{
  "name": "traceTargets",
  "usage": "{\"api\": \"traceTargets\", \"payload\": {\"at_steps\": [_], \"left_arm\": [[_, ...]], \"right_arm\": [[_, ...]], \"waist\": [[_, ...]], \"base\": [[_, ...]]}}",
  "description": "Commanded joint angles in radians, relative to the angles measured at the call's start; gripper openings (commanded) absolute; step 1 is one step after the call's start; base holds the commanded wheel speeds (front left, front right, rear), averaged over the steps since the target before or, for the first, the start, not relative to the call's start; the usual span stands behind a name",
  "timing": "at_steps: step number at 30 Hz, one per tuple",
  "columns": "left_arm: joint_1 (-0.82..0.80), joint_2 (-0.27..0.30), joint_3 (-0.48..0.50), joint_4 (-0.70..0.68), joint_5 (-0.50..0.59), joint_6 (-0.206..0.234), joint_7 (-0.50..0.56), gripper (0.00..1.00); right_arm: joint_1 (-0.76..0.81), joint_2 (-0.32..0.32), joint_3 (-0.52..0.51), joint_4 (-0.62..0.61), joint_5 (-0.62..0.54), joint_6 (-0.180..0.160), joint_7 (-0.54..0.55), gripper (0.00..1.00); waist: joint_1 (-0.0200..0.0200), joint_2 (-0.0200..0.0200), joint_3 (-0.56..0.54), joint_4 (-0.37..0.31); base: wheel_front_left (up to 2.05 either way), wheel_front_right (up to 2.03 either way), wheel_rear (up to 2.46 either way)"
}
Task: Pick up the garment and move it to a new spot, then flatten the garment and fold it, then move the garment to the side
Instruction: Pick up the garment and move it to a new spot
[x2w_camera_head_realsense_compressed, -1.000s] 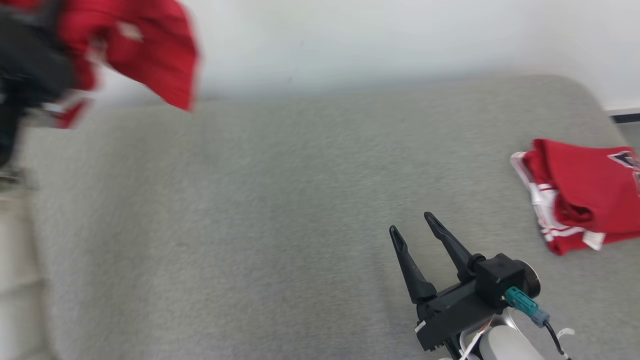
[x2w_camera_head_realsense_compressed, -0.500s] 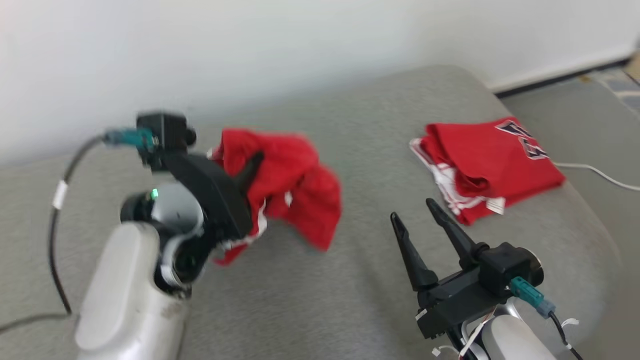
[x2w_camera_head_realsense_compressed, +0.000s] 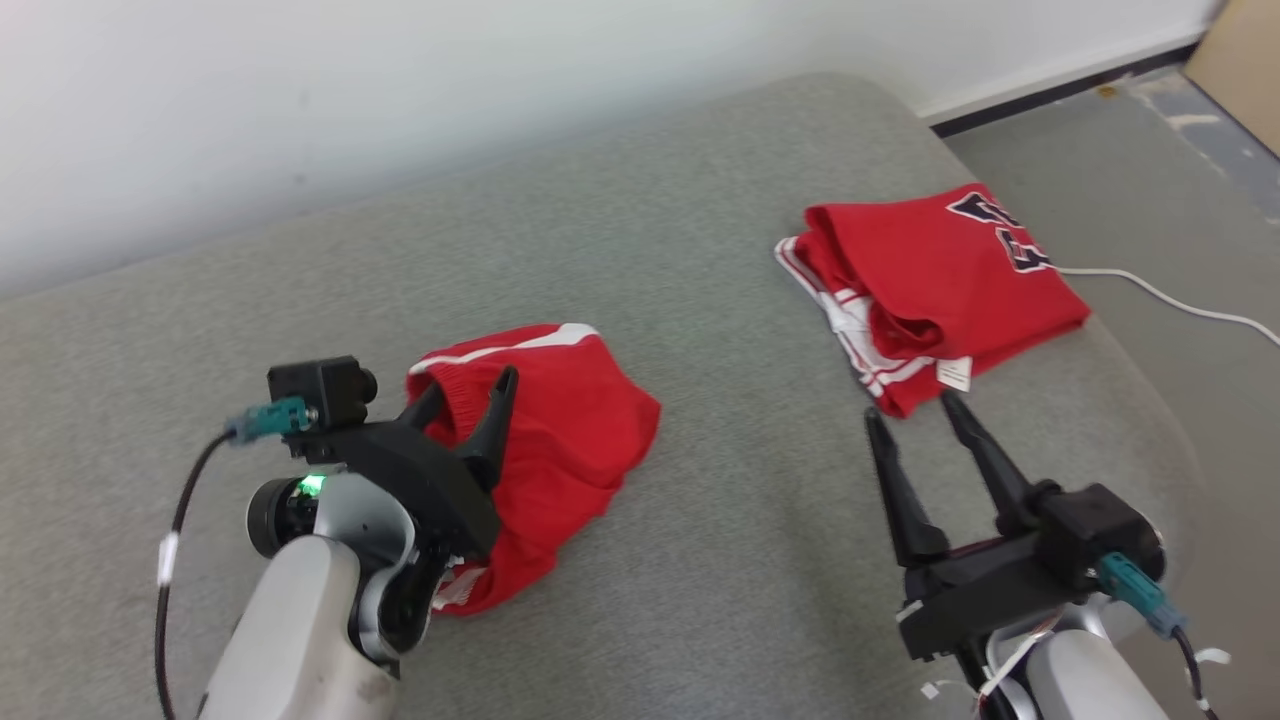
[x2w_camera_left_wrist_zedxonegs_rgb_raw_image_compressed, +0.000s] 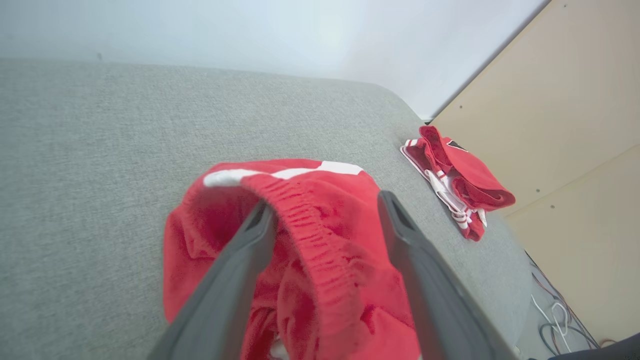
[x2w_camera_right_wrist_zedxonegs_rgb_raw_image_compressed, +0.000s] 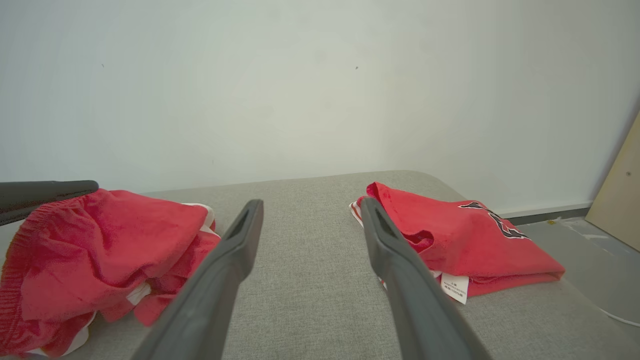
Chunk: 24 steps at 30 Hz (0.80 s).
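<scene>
A crumpled red garment, a pair of sports shorts with a white side stripe and a ribbed elastic waistband, lies in a heap on the left-centre of a grey padded surface. The left pincer sits over the near edge of the heap with its two dark fingers spread wide. In the left wrist view the waistband runs between them without being squeezed, and one fingertip seems tucked just under the band's fold. The right pincer hovers above bare padding to the right, its fingers also spread apart and holding nothing. Its tips point at a folded red jersey with white trim, which rests near the surface's far right edge, well apart from the shorts. Dark block lettering with a pale outline runs across the jersey's top, but only part of it shows and no word can be read. A small white label sticks out of the jersey's near edge, its print too small to read. A white cable trails across the grey floor beyond, and a plain pale wall rises behind.
</scene>
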Motion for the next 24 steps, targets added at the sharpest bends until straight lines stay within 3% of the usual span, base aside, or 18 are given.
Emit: {"api": "traceTargets", "payload": {"at_steps": [1,5,11,18,24], "left_arm": [[0.029,-0.004,0.000,-0.004,0.008,-0.002,-0.052,1.00],[0.110,-0.010,0.003,-0.033,0.021,-0.005,-0.250,1.00],[0.215,0.029,0.024,-0.066,0.053,-0.005,-0.389,1.00],[0.354,0.093,0.068,-0.099,0.117,0.011,-0.463,1.00],[0.494,0.079,0.141,-0.224,0.189,0.020,-0.469,1.00]], "right_arm": [[0.017,-0.002,-0.014,-0.005,-0.008,-0.003,0.002,1.00],[0.055,-0.013,-0.082,-0.027,-0.027,-0.003,0.018,1.00],[0.084,-0.041,-0.131,-0.050,-0.038,-0.003,0.031,1.00],[0.117,-0.073,-0.147,-0.051,-0.028,-0.003,0.054,1.00],[0.156,-0.090,-0.139,-0.023,-0.015,-0.003,0.029,1.00]], "waist": [[-0.0001,0.0000,-0.042,0.073],[-0.0001,0.0000,-0.093,0.166],[-0.0001,0.0000,-0.128,0.245],[-0.0001,0.0000,-0.164,0.301],[-0.0001,0.0000,-0.181,0.326]], "base": [[0.00,0.00,0.00],[0.00,0.00,0.00],[0.00,0.00,0.00],[0.00,0.00,0.00],[0.00,0.00,0.00]]}}
